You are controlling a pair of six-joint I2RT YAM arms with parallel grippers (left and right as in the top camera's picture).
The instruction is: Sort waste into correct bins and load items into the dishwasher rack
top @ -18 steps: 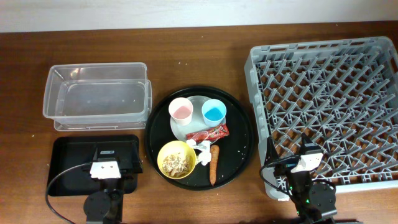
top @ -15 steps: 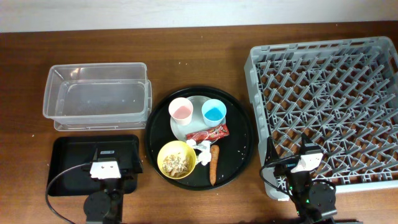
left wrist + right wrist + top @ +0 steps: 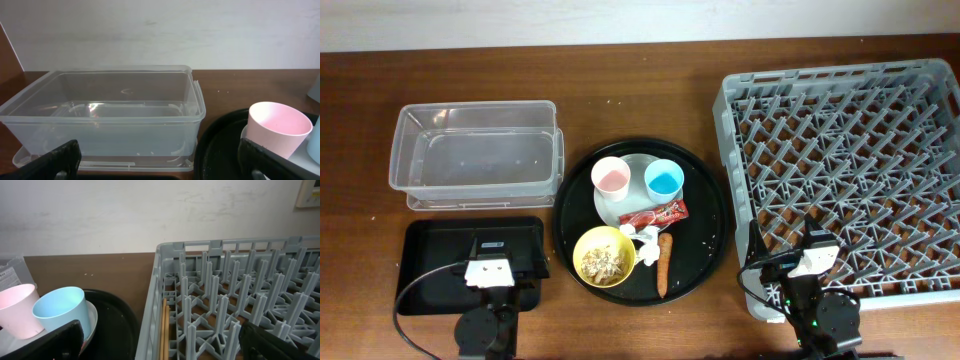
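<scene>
On the round black tray (image 3: 705,215) a pale plate (image 3: 620,211) holds a pink cup (image 3: 611,179) and a blue cup (image 3: 663,180). In front of them lie a red wrapper (image 3: 653,215), a white tissue (image 3: 645,238), an orange carrot (image 3: 664,263) and a yellow bowl (image 3: 604,256) with pale grains. The clear tub (image 3: 475,155) stands at the left, the black rectangular tray (image 3: 425,265) in front of it. The grey rack (image 3: 845,170) fills the right. My left gripper (image 3: 503,262) hangs open and empty over the rectangular tray. My right gripper (image 3: 810,262) hangs open and empty over the rack's near-left corner.
The left wrist view shows the tub (image 3: 105,115) and the pink cup (image 3: 277,130) ahead of the open jaws (image 3: 160,169). The right wrist view shows the blue cup (image 3: 62,310), the rack (image 3: 235,290) and two thin wooden sticks (image 3: 164,330) inside its left wall, past the jaws (image 3: 160,350).
</scene>
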